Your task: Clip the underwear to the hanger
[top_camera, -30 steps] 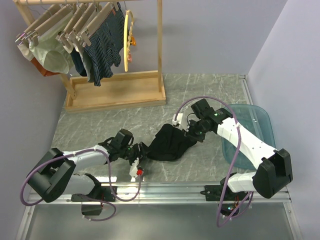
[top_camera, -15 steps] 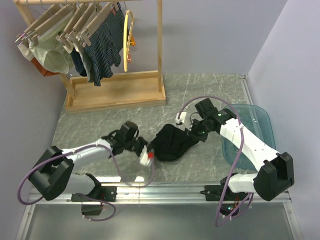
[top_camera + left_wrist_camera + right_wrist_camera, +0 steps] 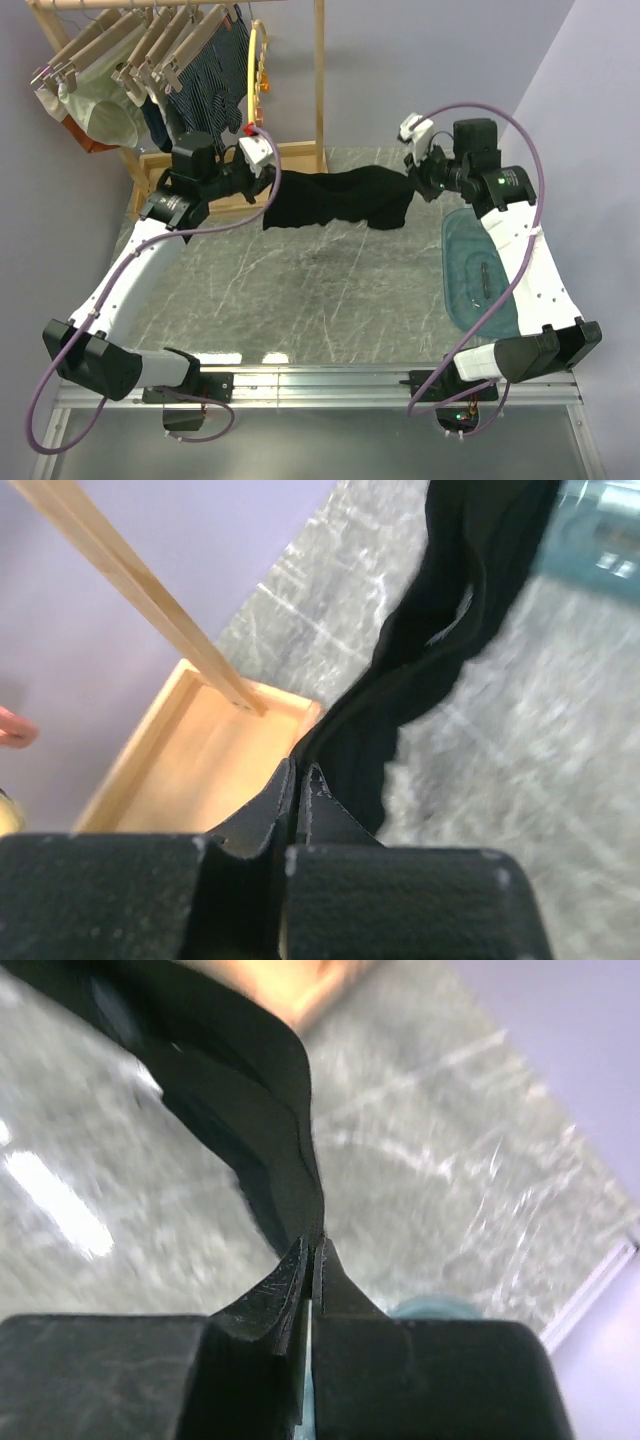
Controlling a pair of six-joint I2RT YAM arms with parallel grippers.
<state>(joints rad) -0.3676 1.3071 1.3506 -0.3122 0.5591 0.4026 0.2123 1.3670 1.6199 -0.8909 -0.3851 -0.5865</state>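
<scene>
Although the left pincer (image 3: 264, 174) and right pincer (image 3: 414, 180) clamp the underwear (image 3: 335, 198) taut — airborne — clipping to the hanger (image 3: 252, 90) remains.

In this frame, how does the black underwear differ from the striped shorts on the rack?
The black underwear is plain; the striped shorts are dark blue with pale stripes. The underwear is stretched sideways between the left gripper and right gripper, both shut on it; the shorts hang straight down from a wooden clip hanger. Both are soft garments held off the table.

Matt black cloth underwear (image 3: 335, 198)
</scene>
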